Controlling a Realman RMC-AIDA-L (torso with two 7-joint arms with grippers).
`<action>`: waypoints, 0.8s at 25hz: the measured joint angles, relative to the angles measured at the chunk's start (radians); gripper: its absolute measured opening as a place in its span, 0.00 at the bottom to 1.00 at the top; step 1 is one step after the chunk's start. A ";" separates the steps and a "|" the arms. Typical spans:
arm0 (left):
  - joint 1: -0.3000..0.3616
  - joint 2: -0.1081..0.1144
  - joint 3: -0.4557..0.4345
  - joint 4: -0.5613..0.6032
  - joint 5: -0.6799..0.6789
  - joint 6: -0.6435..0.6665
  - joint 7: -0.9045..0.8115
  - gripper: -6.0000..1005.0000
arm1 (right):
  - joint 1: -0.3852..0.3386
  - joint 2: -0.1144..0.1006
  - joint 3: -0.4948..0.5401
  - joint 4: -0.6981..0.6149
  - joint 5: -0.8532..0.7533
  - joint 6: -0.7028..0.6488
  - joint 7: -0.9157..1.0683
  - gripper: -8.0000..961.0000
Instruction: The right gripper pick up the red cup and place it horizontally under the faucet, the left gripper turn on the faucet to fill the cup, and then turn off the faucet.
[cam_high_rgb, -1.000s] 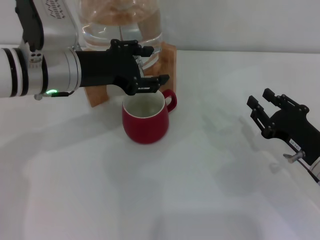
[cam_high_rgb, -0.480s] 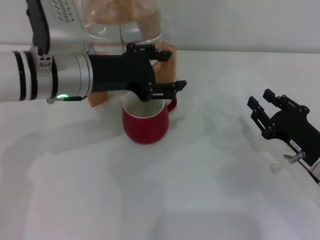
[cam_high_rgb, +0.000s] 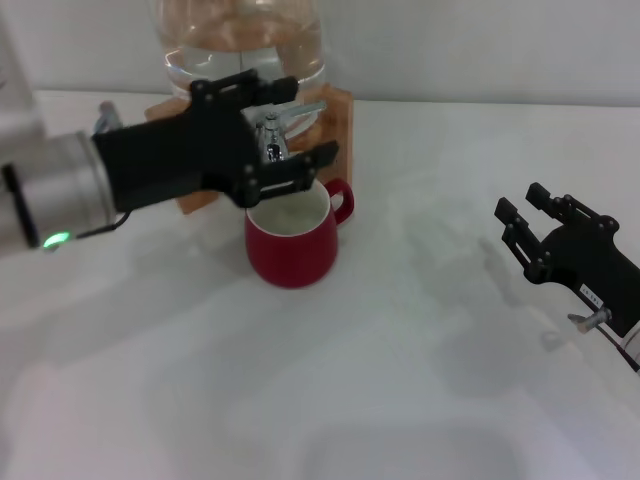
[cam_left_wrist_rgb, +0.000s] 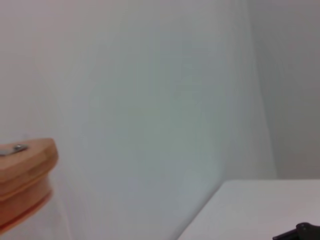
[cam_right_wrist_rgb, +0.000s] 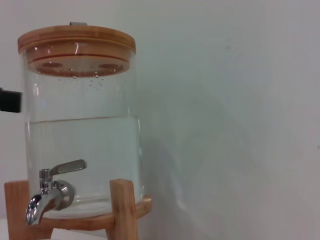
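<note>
Glossy red ceramic cup (cam_high_rgb: 291, 241), shiny chrome faucet (cam_right_wrist_rgb: 49, 195), clear glass jar (cam_right_wrist_rgb: 82, 140), smooth wooden stand (cam_right_wrist_rgb: 122, 210)

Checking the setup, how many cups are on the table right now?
1: a squat glossy red ceramic cup under the chrome faucet, beside the left hand. No others visible.

Glass jar (cam_right_wrist_rgb: 82, 125) on wooden stand (cam_right_wrist_rgb: 122, 207)
</note>
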 joint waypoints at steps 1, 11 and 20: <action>0.028 0.000 0.011 0.002 -0.030 0.003 0.031 0.75 | 0.000 0.000 0.000 0.000 0.000 0.000 0.000 0.44; 0.173 -0.002 0.045 -0.073 -0.309 0.012 0.266 0.75 | 0.008 0.002 -0.018 0.000 -0.001 -0.001 0.000 0.44; 0.193 -0.002 0.073 -0.292 -0.568 -0.011 0.466 0.75 | 0.009 0.002 -0.022 0.000 -0.001 0.002 0.000 0.44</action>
